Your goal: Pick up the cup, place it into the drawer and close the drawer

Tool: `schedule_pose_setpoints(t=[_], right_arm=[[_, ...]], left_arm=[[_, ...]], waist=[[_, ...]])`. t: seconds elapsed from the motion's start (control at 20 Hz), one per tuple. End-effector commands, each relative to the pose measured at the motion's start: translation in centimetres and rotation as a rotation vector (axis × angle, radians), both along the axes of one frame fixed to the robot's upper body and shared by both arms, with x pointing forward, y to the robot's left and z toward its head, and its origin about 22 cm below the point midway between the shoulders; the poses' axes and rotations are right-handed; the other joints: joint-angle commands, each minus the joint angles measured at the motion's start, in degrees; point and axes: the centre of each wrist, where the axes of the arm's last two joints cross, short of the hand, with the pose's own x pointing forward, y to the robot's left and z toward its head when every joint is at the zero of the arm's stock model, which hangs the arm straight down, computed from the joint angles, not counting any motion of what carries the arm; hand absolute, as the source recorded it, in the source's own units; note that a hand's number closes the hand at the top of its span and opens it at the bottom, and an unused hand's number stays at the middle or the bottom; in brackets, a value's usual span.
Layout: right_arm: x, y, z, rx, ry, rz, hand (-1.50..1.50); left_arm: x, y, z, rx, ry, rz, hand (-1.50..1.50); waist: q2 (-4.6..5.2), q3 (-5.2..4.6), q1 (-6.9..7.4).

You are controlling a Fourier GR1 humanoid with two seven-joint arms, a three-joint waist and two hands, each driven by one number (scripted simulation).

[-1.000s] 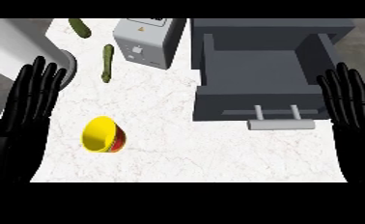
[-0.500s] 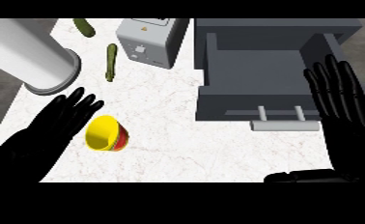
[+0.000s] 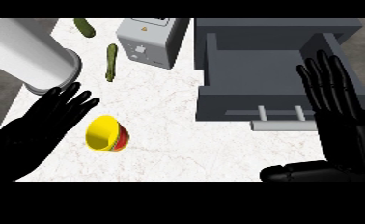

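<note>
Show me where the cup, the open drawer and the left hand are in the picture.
cup (image 3: 104,132): head view, on its yellow inside.
drawer (image 3: 257,68): head view, on its bare grey floor.
left hand (image 3: 39,129): head view, on the palm.

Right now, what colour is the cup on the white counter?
The tipped cup is yellow inside, red outside; head view.

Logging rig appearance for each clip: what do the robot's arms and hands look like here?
The left hand and right hand are glossy black, with slender segmented fingers. The smooth pale grey cylinder at upper left appears to be a separate object, darker at its end rim. No cables, markings or sleeves show; the right forearm is out of view.
</note>
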Motion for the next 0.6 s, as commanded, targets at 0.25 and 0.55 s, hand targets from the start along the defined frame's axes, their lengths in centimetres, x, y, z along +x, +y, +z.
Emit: schedule_pose_setpoints(t=[0.25, 0.55], right_arm=[[1.1, 0.1, 0.7, 0.001, 0.004, -0.008, -1.5], [3.3, 0.4, 0.1, 0.017, -0.012, -0.019, -1.5]], left_arm=[[0.6, 0.3, 0.6, 0.015, 0.034, 0.022, -1.5], [0.3, 1.9, -2.0, 0.043, 0.059, 0.042, -1.5]], waist=[[-0.01, 0.03, 0.02], [0.02, 0.02, 0.15]])
